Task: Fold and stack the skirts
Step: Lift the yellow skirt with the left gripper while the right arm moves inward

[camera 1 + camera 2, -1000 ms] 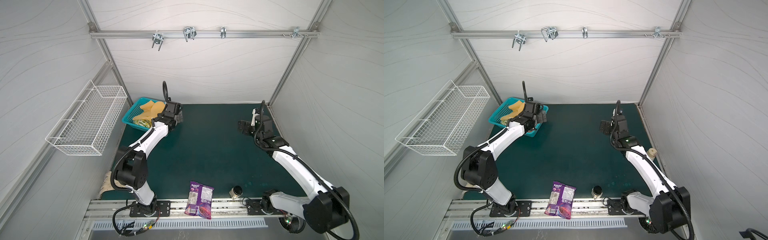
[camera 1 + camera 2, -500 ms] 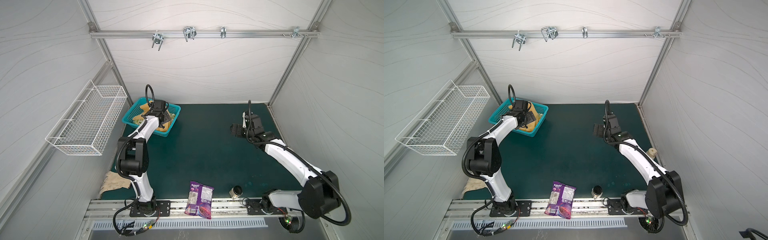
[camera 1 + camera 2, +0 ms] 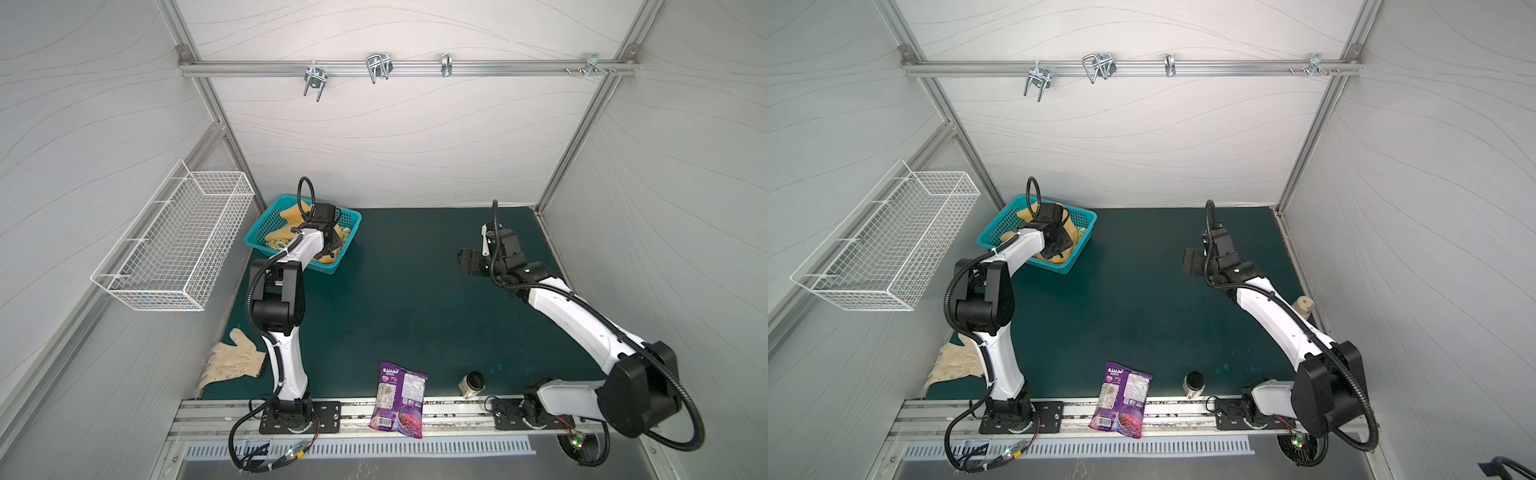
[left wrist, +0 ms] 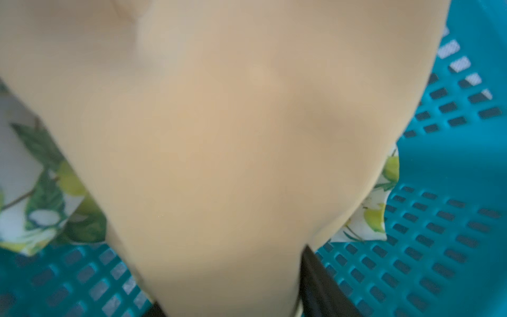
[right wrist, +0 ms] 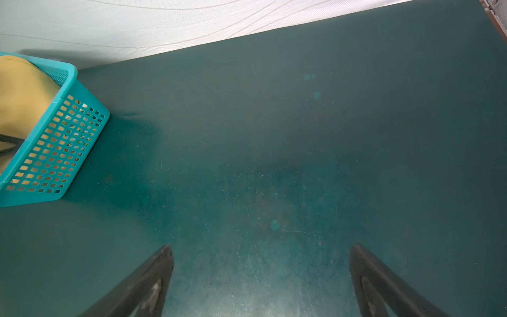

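Left gripper [image 3: 331, 246] is sitting down inside the teal basket [image 3: 352, 217] at the back-left corner of the mat [image 3: 415, 291]. Its jaws are straddling the mustard skirt [image 4: 219, 137], likely to lift it out, though I cannot tell whether they are clamping it. The left wrist view is plainly showing what both top views barely hint at: the lemon-print skirt [image 4: 35, 192] lying underneath. Right gripper [image 5: 262, 247] is hovering wide open over bare mat, seemingly waiting.

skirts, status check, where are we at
Left gripper pinching mustard skirt inside basket. Right gripper open, empty, over table. Lemon-print skirt underneath, same basket. Snack bag at front edge, not in the way.
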`<state>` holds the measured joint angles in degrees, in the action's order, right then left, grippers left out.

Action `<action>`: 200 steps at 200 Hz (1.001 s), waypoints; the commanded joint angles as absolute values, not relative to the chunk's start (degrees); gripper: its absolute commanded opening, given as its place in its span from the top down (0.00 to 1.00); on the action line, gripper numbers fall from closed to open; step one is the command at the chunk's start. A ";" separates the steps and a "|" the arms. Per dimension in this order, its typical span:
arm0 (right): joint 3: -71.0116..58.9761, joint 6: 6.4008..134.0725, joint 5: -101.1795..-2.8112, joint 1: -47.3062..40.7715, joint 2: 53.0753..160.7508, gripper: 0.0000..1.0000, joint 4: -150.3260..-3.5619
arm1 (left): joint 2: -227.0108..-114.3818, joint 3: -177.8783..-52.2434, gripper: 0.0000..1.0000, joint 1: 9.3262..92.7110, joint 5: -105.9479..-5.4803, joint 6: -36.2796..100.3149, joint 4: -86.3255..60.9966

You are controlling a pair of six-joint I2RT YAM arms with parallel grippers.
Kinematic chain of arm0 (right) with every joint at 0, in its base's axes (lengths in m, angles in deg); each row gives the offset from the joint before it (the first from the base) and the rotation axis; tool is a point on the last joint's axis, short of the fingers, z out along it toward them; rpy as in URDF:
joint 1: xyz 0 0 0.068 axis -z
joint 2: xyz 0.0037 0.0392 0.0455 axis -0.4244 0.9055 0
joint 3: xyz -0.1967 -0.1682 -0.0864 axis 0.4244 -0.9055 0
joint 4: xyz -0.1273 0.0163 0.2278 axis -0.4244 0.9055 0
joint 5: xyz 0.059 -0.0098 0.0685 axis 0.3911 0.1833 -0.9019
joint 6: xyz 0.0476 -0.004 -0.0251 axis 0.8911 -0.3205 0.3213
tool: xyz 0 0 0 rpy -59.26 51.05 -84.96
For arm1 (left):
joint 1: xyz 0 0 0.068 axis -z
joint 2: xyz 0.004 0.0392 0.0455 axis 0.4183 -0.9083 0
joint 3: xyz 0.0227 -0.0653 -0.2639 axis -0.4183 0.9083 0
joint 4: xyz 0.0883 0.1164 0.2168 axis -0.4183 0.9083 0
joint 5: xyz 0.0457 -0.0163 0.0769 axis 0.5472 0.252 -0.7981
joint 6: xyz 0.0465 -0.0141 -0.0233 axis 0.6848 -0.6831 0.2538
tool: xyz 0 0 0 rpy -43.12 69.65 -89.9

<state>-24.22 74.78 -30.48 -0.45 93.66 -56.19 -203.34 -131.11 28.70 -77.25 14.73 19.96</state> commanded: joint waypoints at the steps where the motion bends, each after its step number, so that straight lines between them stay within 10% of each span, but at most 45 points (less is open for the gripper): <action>1: -23.69 74.48 -31.04 -1.21 91.20 0.01 -54.65 | -205.52 -133.79 0.81 28.25 -74.27 14.82 18.36; 14: -23.76 74.08 -30.96 -1.51 90.45 0.01 -54.56 | -205.74 -133.96 1.00 28.29 -72.52 14.97 17.85; 200: -20.55 69.60 -29.71 -6.83 89.42 0.01 -55.95 | -180.92 -131.57 1.00 32.95 -61.65 22.28 13.78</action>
